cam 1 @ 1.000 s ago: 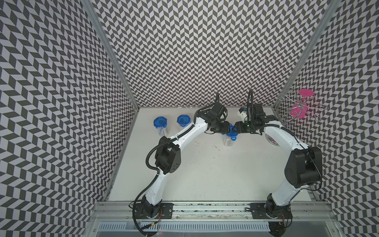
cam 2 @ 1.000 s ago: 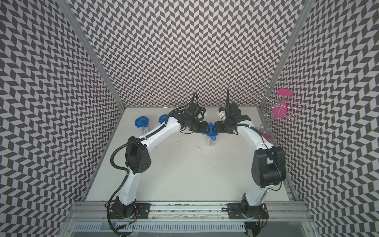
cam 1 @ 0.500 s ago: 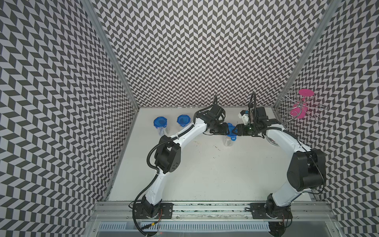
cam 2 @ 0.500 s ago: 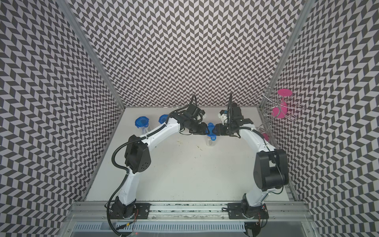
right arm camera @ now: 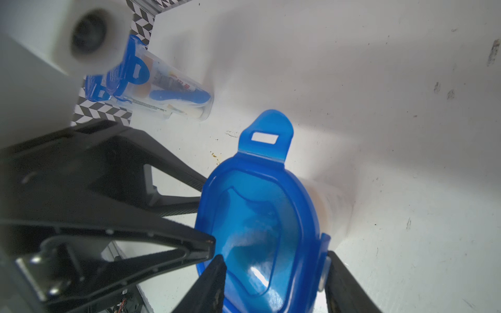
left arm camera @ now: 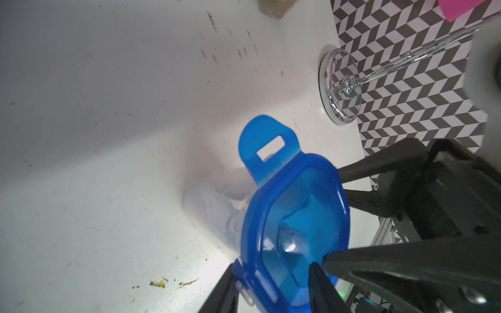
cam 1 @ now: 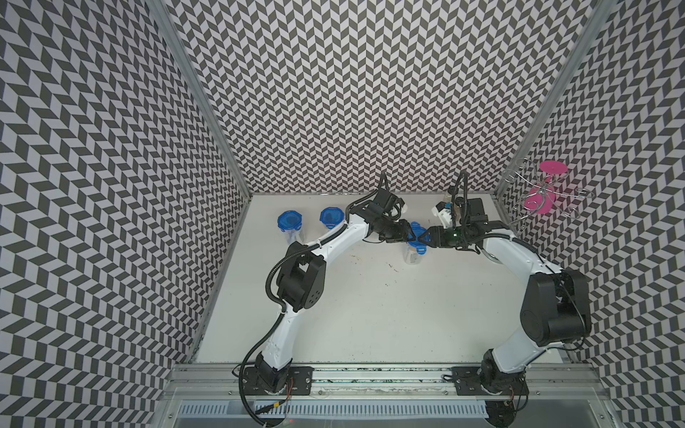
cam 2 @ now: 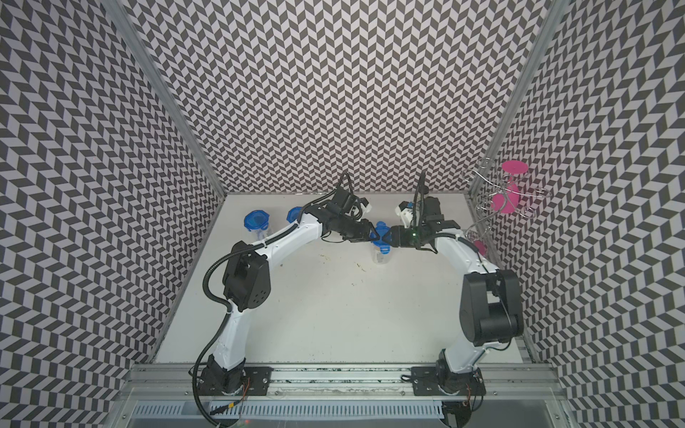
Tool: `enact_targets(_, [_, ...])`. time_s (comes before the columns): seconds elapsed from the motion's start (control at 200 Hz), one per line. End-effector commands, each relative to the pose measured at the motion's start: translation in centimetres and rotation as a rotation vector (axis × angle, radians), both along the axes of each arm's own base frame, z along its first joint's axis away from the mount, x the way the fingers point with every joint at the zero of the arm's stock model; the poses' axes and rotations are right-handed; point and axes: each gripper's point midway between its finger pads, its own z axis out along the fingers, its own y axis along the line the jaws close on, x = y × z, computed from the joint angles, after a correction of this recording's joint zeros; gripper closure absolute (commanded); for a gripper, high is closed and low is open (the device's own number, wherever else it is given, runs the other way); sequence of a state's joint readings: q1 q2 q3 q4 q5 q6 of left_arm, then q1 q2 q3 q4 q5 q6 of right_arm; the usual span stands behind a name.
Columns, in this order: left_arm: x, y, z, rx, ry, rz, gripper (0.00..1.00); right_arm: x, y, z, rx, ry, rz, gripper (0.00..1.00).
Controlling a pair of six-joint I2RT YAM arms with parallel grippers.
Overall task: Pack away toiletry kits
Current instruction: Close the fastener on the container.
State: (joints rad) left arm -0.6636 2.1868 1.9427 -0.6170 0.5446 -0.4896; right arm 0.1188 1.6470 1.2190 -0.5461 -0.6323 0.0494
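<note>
Little has moved: cup (cam 1: 412, 255) stays upright on surface (cam 1: 370, 315), apart from wire stand (cam 1: 545, 192). Left gripper (cam 1: 407, 235) jaws have tightened onto one edge of lid (cam 1: 418, 237). Right gripper (cam 1: 427, 237) jaws pinch the opposite edge. Judged: lid being latched, last kit nearly packed.

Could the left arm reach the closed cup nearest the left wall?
Probably yes, once freed: the left end effector is busy at another cup's lid. The cup stands in the open; only its neighbour is close.
</note>
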Motion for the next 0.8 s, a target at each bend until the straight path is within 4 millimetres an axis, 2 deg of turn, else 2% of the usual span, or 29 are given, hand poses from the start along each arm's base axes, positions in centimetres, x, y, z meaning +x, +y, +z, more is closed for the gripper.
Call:
enact_targets(0.0, [-1.2,-2.0,0.4,-0.074,-0.003,-0.061,0.57,-2.5,2.4,-0.5,0.062,0.055,0.101,0.45])
enact_targets(0.135, [-0.3,-0.2,1.3,-0.089,-0.008,-0.022,0.54,-1.9,0.8,-0.8,-0.01,0.049,0.037,0.4])
enact_targets(0.351, [1.7,2.8,5.0,-0.11,-0.103,0.014,0.42,0.0,-2.5,2.3,-0.07,-0.026,-0.06,0.3])
enact_targets(0.411, [2.3,3.6,6.4,-0.122,-0.173,0.033,0.41,-0.2,-3.1,2.8,-0.085,-0.029,-0.08,0.3])
enact_targets(0.491, [3.3,4.7,7.2,-0.167,-0.212,0.068,0.44,-1.3,-3.5,3.2,-0.08,-0.042,-0.118,0.33])
enact_targets(0.546, [4.2,4.9,6.9,-0.143,-0.234,0.083,0.47,-2.2,-3.8,2.8,-0.077,-0.038,-0.141,0.36])
enact_targets(0.676, [6.3,4.2,4.4,0.003,-0.27,0.096,0.56,-3.6,-4.6,0.2,-0.13,0.025,-0.163,0.45])
enact_targets(0.796, [7.6,3.1,1.7,0.074,-0.255,0.115,0.6,-3.0,-5.3,-1.5,-0.181,0.044,-0.169,0.47])
